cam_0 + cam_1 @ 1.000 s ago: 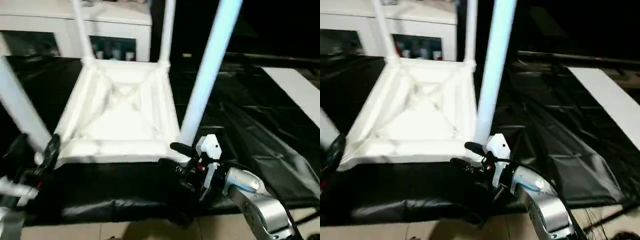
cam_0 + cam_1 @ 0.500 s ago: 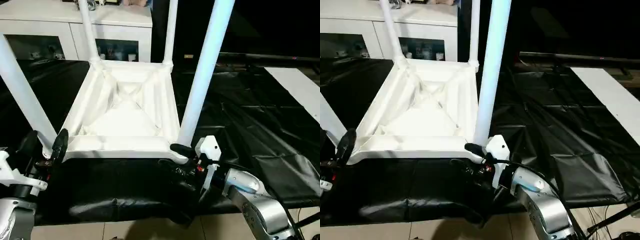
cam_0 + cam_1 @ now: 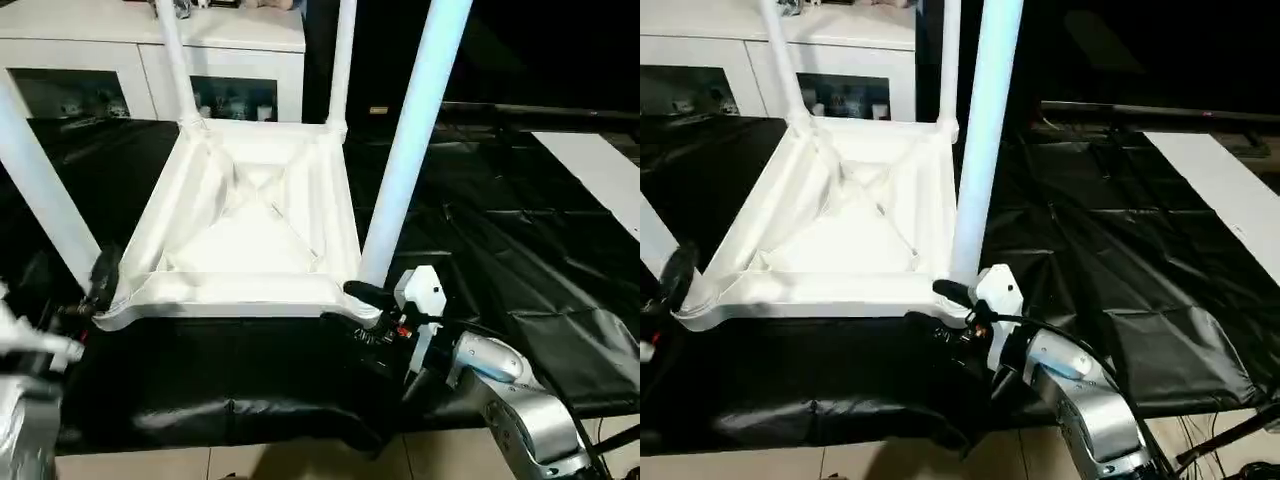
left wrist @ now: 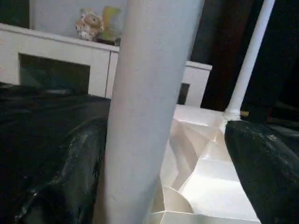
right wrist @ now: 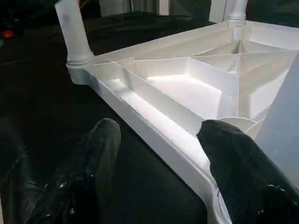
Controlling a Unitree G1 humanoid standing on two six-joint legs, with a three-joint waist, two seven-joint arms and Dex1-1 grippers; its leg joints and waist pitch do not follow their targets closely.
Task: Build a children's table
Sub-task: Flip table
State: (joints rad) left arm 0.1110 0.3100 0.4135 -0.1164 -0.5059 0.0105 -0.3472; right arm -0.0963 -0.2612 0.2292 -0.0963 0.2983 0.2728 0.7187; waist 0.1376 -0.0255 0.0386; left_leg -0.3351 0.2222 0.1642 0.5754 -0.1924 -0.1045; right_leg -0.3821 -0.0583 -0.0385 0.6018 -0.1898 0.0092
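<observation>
The children's table lies upside down on the black sheet, its ribbed white tabletop [image 3: 250, 230] facing up and four white legs standing in the corner sockets. My left gripper [image 3: 72, 285] is open at the near-left corner, its fingers [image 4: 84, 154] on either side of the near-left leg [image 4: 149, 93], with a gap on one side. My right gripper [image 3: 342, 305] is mostly closed at the near-right corner by the near-right leg [image 3: 405, 150]. It sits astride the tabletop's near rim [image 5: 154, 121], one finger [image 5: 233, 158] over the corner socket and the other outside, above the sheet.
A white cabinet with glass doors [image 3: 150, 50] stands behind the work table, with a plush toy [image 4: 96, 23] on top. A white panel [image 3: 600, 170] lies at the far right of the black sheet [image 3: 500, 230]. The sheet's front edge and the floor [image 3: 250, 465] are just below my forearms.
The head view has shifted and steadied. My left forearm sits slightly farther left in the picture. Both grippers keep their corners and their openings.
</observation>
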